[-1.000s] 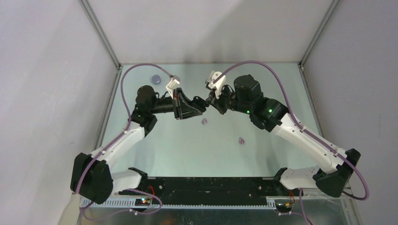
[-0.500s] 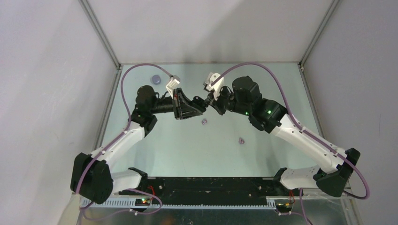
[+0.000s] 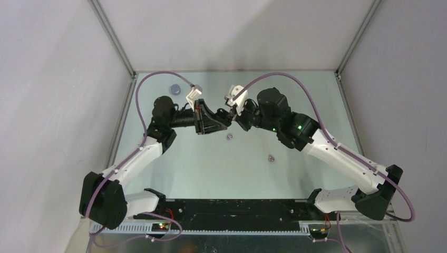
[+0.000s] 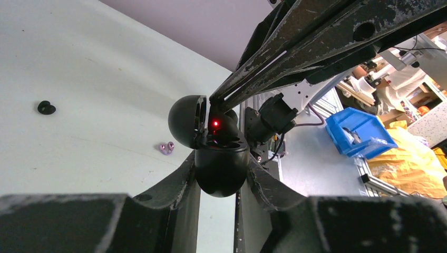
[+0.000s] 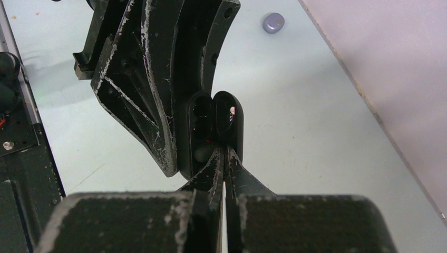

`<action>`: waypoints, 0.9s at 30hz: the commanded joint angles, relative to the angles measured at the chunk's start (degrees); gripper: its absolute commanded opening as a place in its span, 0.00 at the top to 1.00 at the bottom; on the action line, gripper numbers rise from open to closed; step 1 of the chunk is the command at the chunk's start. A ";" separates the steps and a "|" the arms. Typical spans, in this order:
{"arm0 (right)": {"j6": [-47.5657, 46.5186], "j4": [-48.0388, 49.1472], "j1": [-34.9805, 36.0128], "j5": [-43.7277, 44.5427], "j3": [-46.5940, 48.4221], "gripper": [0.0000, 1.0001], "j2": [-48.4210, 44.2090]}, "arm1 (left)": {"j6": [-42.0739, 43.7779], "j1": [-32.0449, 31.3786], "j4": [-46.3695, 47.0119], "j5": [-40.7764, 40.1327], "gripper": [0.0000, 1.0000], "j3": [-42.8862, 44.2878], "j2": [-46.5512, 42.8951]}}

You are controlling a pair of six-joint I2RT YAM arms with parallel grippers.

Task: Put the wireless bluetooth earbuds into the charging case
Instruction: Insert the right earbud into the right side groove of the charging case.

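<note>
Here, my left gripper [image 4: 221,161] clamps the open black charging case [image 4: 221,176]; my right gripper [image 5: 225,152], pinched shut, has its tips at the case's mouth. Beyond, on the pale table [image 4: 95,63], lie a lilac earbud [image 4: 167,148] and a black earbud [image 4: 46,107], with grey walls [image 3: 226,31] behind.

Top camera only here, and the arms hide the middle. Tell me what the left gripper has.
Observer: The left gripper clamps a black charging case between its fingers.
Operator: Report the lid.
Observer: The lid stands hinged open, to the left in the left wrist view.
Operator: Now give me the right gripper.
Observer: The right gripper is shut, its tips at the case's opening; I cannot tell whether they hold anything.
</note>
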 commanded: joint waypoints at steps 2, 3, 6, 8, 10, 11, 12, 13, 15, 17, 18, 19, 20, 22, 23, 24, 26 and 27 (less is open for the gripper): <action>-1.52 1.90 0.69 -1.30 -0.54 1.00 -0.11 | -0.87 0.09 2.94 1.17 1.00 0.25 -0.74; -1.64 1.91 0.70 -1.43 -0.67 1.00 -0.24 | -0.86 0.13 2.91 1.13 1.00 0.32 -0.78; -3.13 1.77 0.68 -2.73 -1.43 1.00 -0.70 | -1.27 0.40 2.85 0.96 1.00 0.55 -0.83; -4.11 1.74 0.70 -3.39 -2.17 1.00 -1.01 | -2.38 0.89 3.76 1.11 1.00 0.67 -0.69; -4.69 1.69 0.64 -4.12 -2.73 1.00 -1.37 | -4.10 1.41 5.61 1.15 1.00 0.42 -0.79; -4.87 1.72 0.67 -4.77 -2.93 1.00 -1.56 | -4.92 1.63 6.17 1.16 1.00 0.31 -0.92; -4.90 1.68 0.69 -5.10 -2.97 1.00 -1.63 | -5.13 1.74 6.84 1.15 1.00 0.24 -0.99; -4.99 1.59 0.65 -5.67 -3.06 1.00 -1.74 | -5.44 1.93 6.92 1.12 1.00 0.22 -1.19; -5.05 1.64 0.62 -5.92 -3.08 1.00 -1.77 | -5.71 2.09 6.99 0.96 1.00 0.21 -1.28; -5.07 1.93 0.65 -5.96 -3.03 1.00 -1.72 | -6.09 2.16 7.11 0.93 1.00 0.11 -1.08; -5.04 1.94 0.64 -6.05 -3.06 1.00 -1.61 | -6.29 2.19 7.43 0.85 1.00 0.12 -0.84; -5.07 1.75 0.58 -6.61 -3.08 1.00 -1.58 | -6.63 2.20 7.66 0.84 1.00 0.12 -0.73; -5.13 1.36 0.55 -7.08 -3.04 1.00 -1.68 | -6.69 2.20 7.64 0.68 1.00 0.19 -0.53; -5.16 0.73 0.61 -9.18 -3.08 0.99 -1.95 | -6.74 2.27 7.62 0.27 1.00 0.20 -0.57; -5.09 0.49 0.55 -9.90 -3.02 0.98 -2.28 | -6.70 2.32 7.58 0.18 1.00 0.20 -0.59; -5.10 0.10 0.40 -11.20 -3.01 0.98 -2.65 | -6.73 2.38 7.60 0.11 1.00 0.19 -0.67; -4.91 -0.50 -0.01 -13.36 -3.00 0.98 -2.98 | -6.75 2.64 7.54 -0.02 1.00 0.07 -0.74; -4.74 -1.00 -0.49 -14.05 -2.82 0.98 -3.04 | -6.79 2.68 7.58 -0.11 1.00 0.11 -0.78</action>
